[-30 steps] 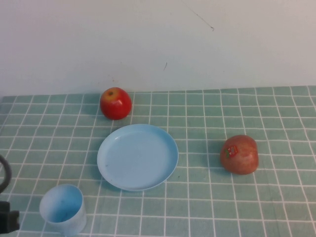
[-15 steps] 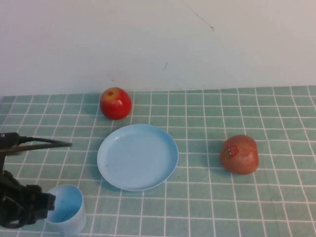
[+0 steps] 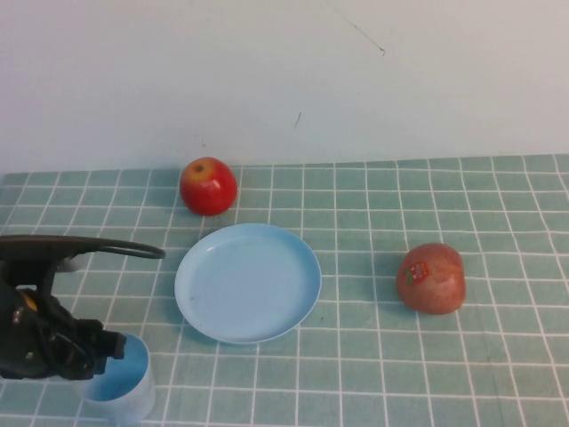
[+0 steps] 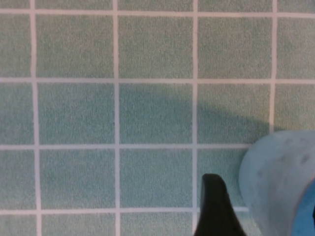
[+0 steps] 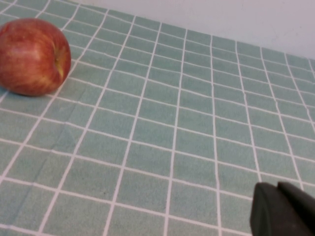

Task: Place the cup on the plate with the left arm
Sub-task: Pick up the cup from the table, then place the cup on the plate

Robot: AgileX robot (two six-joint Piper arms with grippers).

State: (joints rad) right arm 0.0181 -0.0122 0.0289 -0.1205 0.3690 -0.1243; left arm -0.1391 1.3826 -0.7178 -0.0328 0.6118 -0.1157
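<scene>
**A:** High view is showing the left gripper point(image 3: 105, 345) hanging at the near left edge of the checked cloth point(image 3: 400, 374), right over the cup point(image 3: 123, 384). Is it gripping anything?

**B:** No. It is standing wide open and holding nothing. On the left wrist view one finger point(image 4: 215, 206) is sitting just outside the cup's wall with a sliver of cloth showing between them; the other finger is lying out of frame. The cup is standing upright on the cloth, mouth up, at 7 o'clock from the plate point(image 3: 247, 283) and well apart from it.

**A:** So what is the approach calling for?

**B:** I am judging that the gripper is straddling the wall rather than the whole cup. It should be sinking a little more, so that the pads are biting below the rim, then closing gently; thin plastic is likely to flex or skid if squeezed hard.

**A:** And the carry?

**B:** Lifting clear of the cloth first, then heading toward 1 o'clock, keeping the cup level and setting it down at the plate's middle, not on the sloped rim. The black cable point(image 3: 98, 245) looping over the arm is worth watching.

**A:** Anything standing in the way?

**B:** Nothing is. The stickered apple point(image 3: 431, 278) is lying at 3 o'clock from the plate, the red apple point(image 3: 208, 186) at 11 o'clock, near the wall.

**A:** The other arm?

**B:** The right gripper point(image 5: 283, 211) is sitting shut and empty, outside the high view, well above the cloth.
</scene>
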